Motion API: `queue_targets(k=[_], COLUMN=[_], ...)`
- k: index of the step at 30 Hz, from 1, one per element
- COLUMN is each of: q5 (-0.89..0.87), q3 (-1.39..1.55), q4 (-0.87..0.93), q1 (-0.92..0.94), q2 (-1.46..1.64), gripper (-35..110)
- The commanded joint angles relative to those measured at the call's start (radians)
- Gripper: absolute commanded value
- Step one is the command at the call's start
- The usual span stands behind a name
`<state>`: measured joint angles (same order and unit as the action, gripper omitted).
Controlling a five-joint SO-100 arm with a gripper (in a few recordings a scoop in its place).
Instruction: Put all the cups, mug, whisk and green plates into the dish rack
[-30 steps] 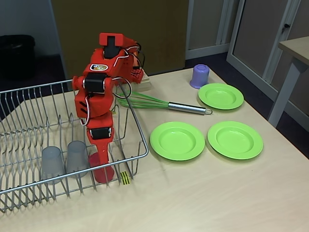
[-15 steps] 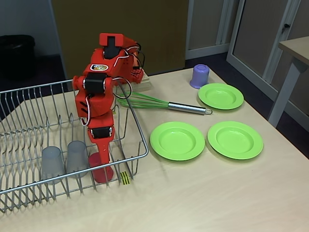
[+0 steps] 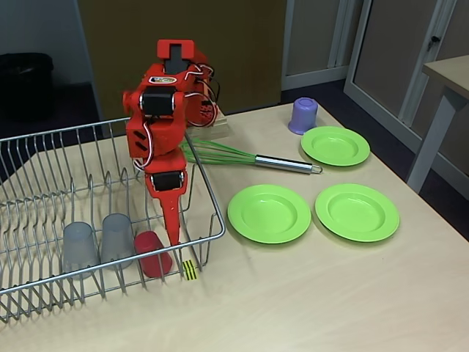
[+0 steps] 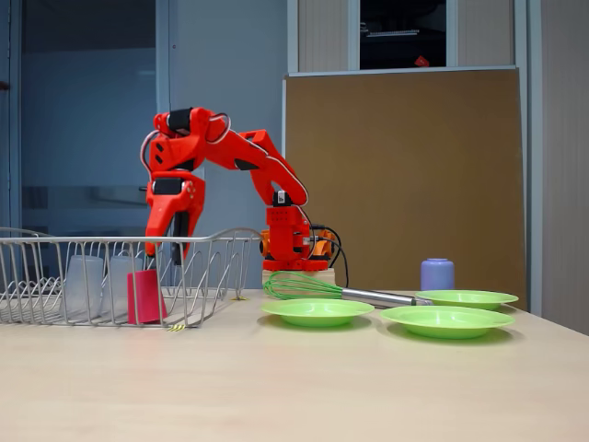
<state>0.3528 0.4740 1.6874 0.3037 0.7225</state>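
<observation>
A: What does the red cup (image 3: 152, 254) look like?
B: Short, opaque, no handle. It stands in the rack (image 3: 44, 192) at the front right corner, just right of two translucent grey cups (image 3: 99, 243), close behind the striped tag (image 3: 190, 270). In the low fixed view the red cup (image 4: 144, 296) reaches about halfway up the rack (image 4: 55, 241) wall.

A: Is the gripper on it?
B: No. The gripper (image 3: 174, 233) points down just above and to the right of the cup, apart from it. The low view puts the gripper (image 4: 172, 247) above the cup, holding nothing; its fingers are apart, partly open.

A: And outside the rack?
B: The whisk (image 3: 242, 156), green wires and steel handle, lies on the counter (image 3: 308, 301) beside the arm's base. Three lime-green plates (image 3: 269, 213) sit right of the rack, two in front and one behind. The lilac mug (image 3: 303, 115) stands at the far edge, just beyond the rear plate.
</observation>
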Motion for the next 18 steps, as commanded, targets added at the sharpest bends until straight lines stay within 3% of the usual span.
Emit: queue_targets(k=[1,9,14,18], q5=[0.005,-0.055,-0.233,-0.397], q3=[0.014,0.393,0.698,0.933], q4=[0.021,0.000,-0.035,-0.209], q1=[-0.032,-0.094,-0.209,-0.373], q2=[0.152,0.520,0.726,0.854], gripper=[34,30,29,27])
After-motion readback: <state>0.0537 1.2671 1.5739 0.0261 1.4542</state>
